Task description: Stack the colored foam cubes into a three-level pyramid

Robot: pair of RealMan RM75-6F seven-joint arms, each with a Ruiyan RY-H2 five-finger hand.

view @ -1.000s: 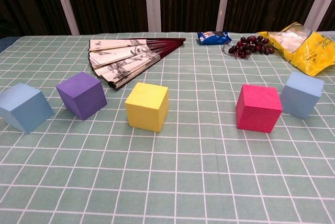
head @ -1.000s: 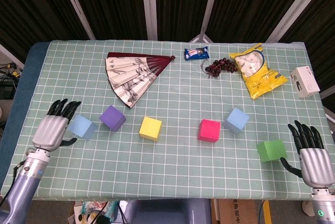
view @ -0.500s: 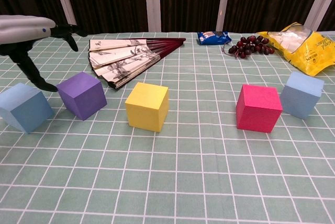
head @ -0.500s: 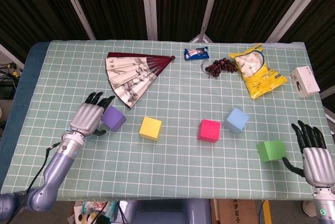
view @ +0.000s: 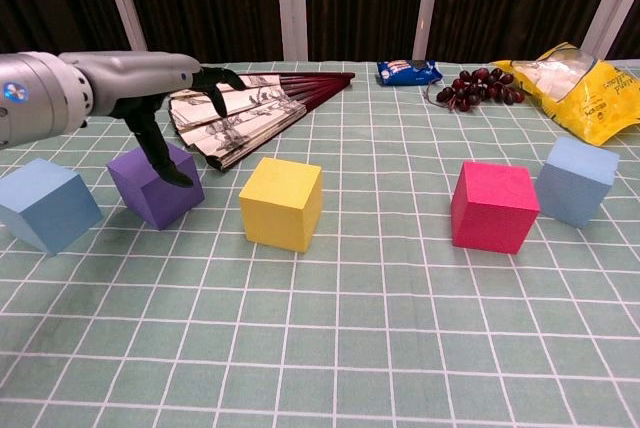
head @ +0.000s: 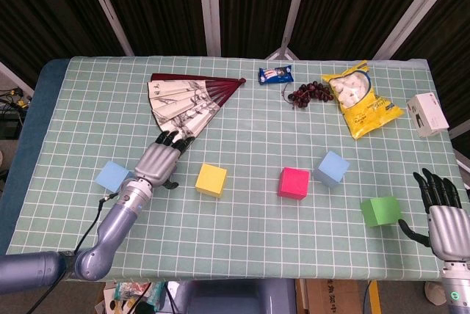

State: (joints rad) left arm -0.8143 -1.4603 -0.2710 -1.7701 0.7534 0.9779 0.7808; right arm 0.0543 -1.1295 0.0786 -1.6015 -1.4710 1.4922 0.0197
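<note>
Fingers of the left hand [head: 160,163] were spread over the purple cube [view: 155,184], its thumb reaching down the cube's near face in the chest view; whether it gripped the cube could not be told. Just left of that hand sat a light blue cube [head: 113,177], and just right of it the yellow cube [head: 211,180], with the pink cube [head: 294,183] and a second blue cube [head: 332,168] farther right. Beyond the hand lay a folding fan [head: 188,103]. The right hand [head: 443,215] rested with fingers apart, holding nothing, with the green cube [head: 380,211] just to its left.
</note>
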